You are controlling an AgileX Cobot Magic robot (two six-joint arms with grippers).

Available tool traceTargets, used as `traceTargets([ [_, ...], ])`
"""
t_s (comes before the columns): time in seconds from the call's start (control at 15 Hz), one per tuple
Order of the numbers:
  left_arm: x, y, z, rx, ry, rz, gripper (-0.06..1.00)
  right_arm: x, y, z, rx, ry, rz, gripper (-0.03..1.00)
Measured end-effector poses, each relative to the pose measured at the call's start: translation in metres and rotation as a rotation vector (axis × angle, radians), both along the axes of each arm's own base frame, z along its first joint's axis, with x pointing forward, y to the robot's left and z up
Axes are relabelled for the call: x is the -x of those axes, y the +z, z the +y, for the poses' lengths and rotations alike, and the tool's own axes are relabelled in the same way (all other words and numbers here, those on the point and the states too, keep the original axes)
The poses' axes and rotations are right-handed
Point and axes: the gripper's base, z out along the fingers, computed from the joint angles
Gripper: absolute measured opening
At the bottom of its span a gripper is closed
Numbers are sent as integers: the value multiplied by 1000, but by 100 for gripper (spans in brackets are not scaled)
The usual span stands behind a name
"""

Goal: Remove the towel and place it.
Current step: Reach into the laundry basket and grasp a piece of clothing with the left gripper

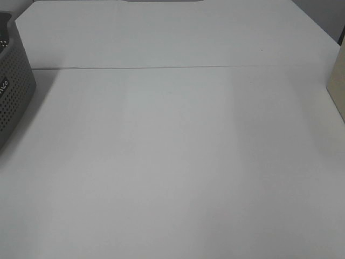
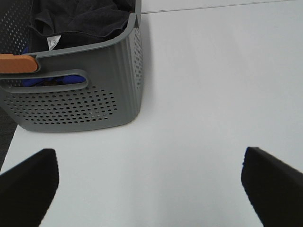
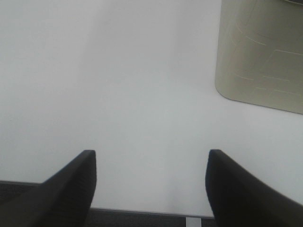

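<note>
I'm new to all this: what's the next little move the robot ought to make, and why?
Probably the left gripper should reach forward over the rim of the grey perforated basket, toward the dark towel bunched inside. Its jaws stand wide open and empty, short of the basket, and the towel is not yet lifted out.

A plain test-bench workspace, more like a lab than a home. A bare-topped white table (image 1: 178, 162) is made of two boards meeting at a thin seam (image 1: 161, 68). A grey perforated basket (image 1: 13, 86) sits at the table's left edge, a beige container (image 1: 338, 86) at its right edge, and dark carpet (image 2: 4, 135) lies beyond the table.
</note>
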Motion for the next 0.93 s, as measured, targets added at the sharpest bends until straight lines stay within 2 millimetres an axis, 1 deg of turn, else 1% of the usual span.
traceTargets([
  [0.93,0,0,0,0,0,0,99,0,0,0,0,0,0,66],
])
